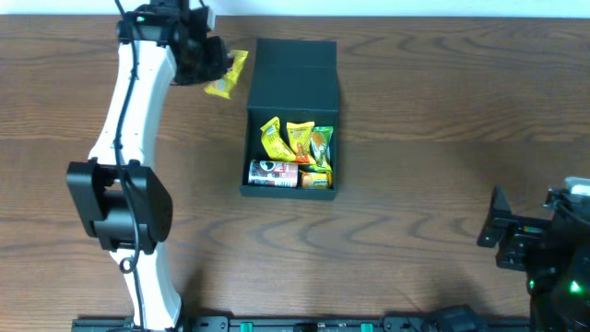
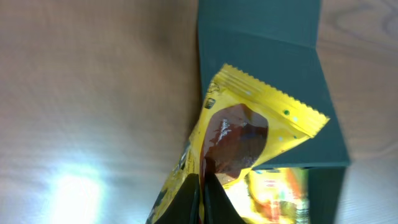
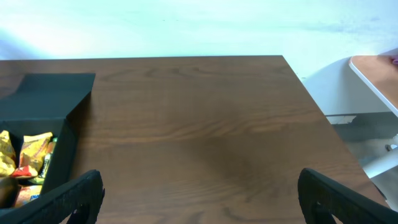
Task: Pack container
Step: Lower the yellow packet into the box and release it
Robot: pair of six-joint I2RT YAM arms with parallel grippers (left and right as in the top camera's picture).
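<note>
Left gripper [image 2: 204,190]: we mark the jaws as narrow, pinched on the lower edge of a yellow snack packet [image 2: 249,130]. The packet has a brown printed patch and a serrated seam at its far end, and it sticks out away from the fingers. In the overhead view it sits just beside the far left corner of the container [image 1: 295,88], over bare wood and not over the opening. We cannot tell how high it is above the table [image 1: 442,111]. The left arm [image 1: 129,120], white with black joints, reaches from the near edge up the left side of the table. The container is dark teal-green and stands mid-table, slightly toward the far side. Its flap lid is open and folded back away from the robot. Inside, in the near part, we count 2 yellow packets [image 1: 270,138], 1 green packet [image 1: 322,146], 1 orange packet [image 1: 316,180] and 1 small can [image 1: 274,172] on its side in the near left corner. Right gripper [image 3: 199,193]: jaws wide apart, nothing between them, only bare wood. It hangs at the near right corner of the table, well apart from the container, which shows at the left edge of its wrist view.
</note>
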